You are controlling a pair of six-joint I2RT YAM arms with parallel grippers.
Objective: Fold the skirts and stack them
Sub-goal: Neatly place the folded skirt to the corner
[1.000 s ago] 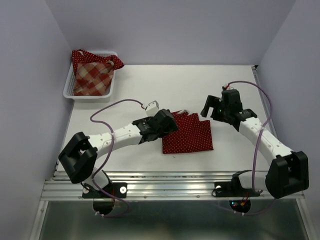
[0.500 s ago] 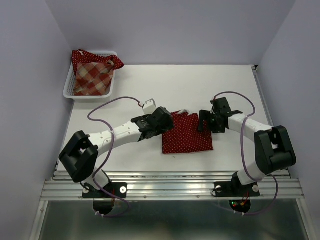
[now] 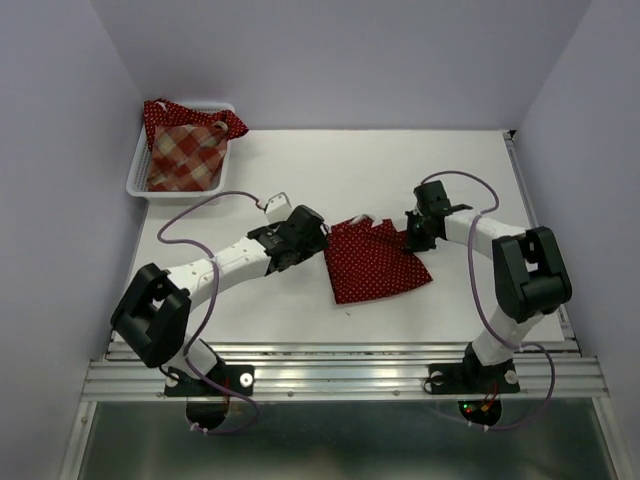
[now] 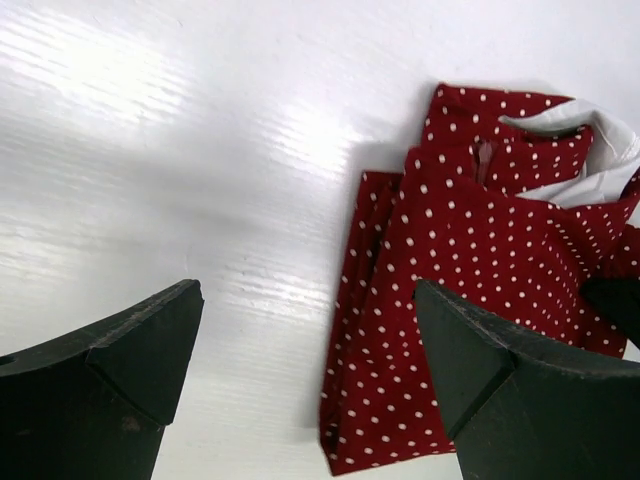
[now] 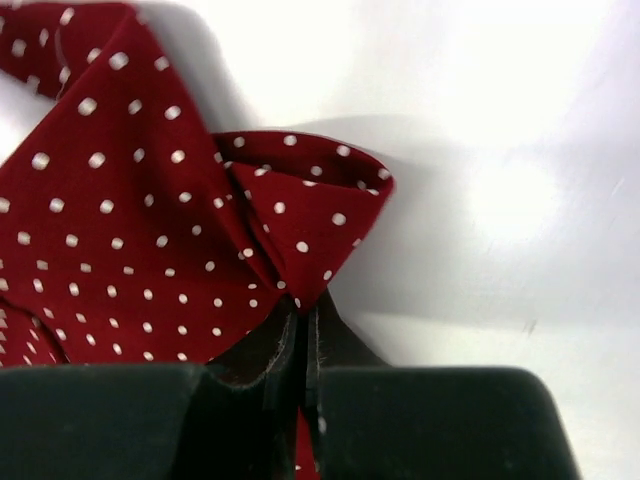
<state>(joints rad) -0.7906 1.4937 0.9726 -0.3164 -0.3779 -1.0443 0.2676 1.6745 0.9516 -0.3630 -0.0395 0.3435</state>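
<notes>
A dotted skirt lies folded at the middle of the table, a rough square skewed a little, its lower corners toward the bottom of the top view. The right gripper sits at the skirt's upper right corner, fingers together and clamped on the cloth. In the right wrist view the gripper pinches a small peak of the dotted skirt, which stands up from between the fingers while the rest spreads to the left of the frame.

The left gripper is just beside the skirt's upper left edge, fingers wide apart and holding nothing. In the left wrist view the gripper frames bare table and the skirt's layered left edge; a bit of white lining shows at the upper right.

In the upper left of the top view a white basket holds a plaid skirt, with another dotted skirt bunched behind it at the far rim.
</notes>
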